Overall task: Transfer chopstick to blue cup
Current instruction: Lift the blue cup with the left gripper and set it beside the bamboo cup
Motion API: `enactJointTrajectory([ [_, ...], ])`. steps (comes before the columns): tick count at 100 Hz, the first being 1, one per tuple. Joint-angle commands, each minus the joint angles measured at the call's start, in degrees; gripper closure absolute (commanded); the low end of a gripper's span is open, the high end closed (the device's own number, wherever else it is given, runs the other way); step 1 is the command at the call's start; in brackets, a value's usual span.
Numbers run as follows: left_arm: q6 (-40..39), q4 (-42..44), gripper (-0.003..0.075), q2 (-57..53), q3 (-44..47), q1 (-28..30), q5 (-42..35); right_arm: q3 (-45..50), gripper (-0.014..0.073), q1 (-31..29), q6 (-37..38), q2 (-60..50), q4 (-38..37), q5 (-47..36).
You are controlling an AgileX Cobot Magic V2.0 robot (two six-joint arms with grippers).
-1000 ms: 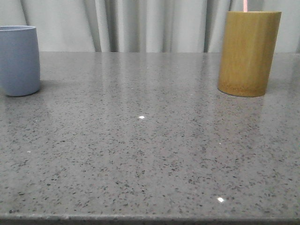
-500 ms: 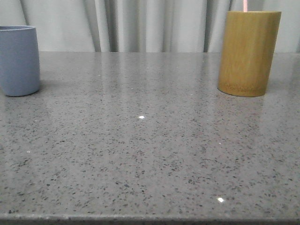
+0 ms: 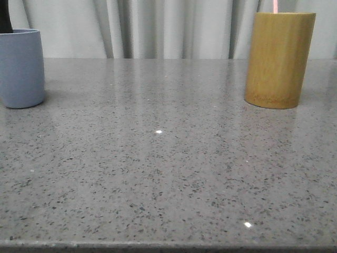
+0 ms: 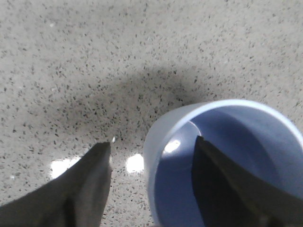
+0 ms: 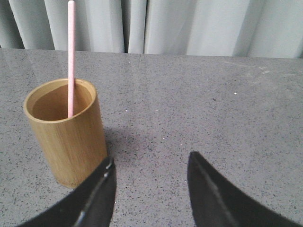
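Observation:
The blue cup (image 3: 21, 68) stands at the table's far left. In the left wrist view the blue cup (image 4: 246, 132) shows an inside with nothing in it. My left gripper (image 4: 151, 142) hangs open over its rim, one finger above the inside and the other outside the wall. A dark sliver of that gripper (image 3: 5, 16) shows just above the cup in the front view. One pale-pink chopstick (image 5: 71, 56) stands in the bamboo holder (image 5: 66, 132); only the chopstick's tip (image 3: 276, 5) shows from the front. My right gripper (image 5: 151, 157) is open and holds nothing, beside the holder and short of it.
The bamboo holder (image 3: 279, 60) stands at the back right of the speckled grey table (image 3: 158, 158). A grey curtain (image 3: 158, 26) hangs behind the table's far edge. The table's near edge runs along the bottom of the front view.
A dark part of the left gripper has come into the front view above the blue cup. The cup, holder and chopstick have not moved.

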Motion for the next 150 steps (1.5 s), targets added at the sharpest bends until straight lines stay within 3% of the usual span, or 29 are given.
enactJointTrajectory([
  [1, 0.1, -1.3, 0.0366, -1.6, -2.0, -0.3, -0.2, -2.0, 0.0222, -0.3, -0.2, 0.3, -0.2, -4.6],
  [19, 0.0, -1.3, 0.0469, -0.9, -2.0, -0.3, 0.3, -2.0, 0.0222, -0.3, -0.2, 0.3, -0.2, -4.6],
  [45, 0.0, -1.3, 0.0741, -0.9, -2.1, -0.3, 0.3, -2.0, 0.0222, -0.3, -0.2, 0.3, -0.2, -4.6],
  [70, 0.0, -6.5, 0.0739, -0.9, -7.2, -1.2, 1.4, -2.0, 0.0222, -0.3, -0.2, 0.3, -0.2, -4.6],
  [123, -1.9, -7.1, 0.0739, 11.0, -21.9, -20.2, 3.3, -1.9, 0.0222, -0.3, -0.2, 0.3, -0.2, -4.6],
  [150, -3.1, -7.9, 0.0739, 15.7, -26.5, -24.1, 2.9, -1.9, 0.0222, -0.3, -0.2, 0.3, -0.2, -4.6],
])
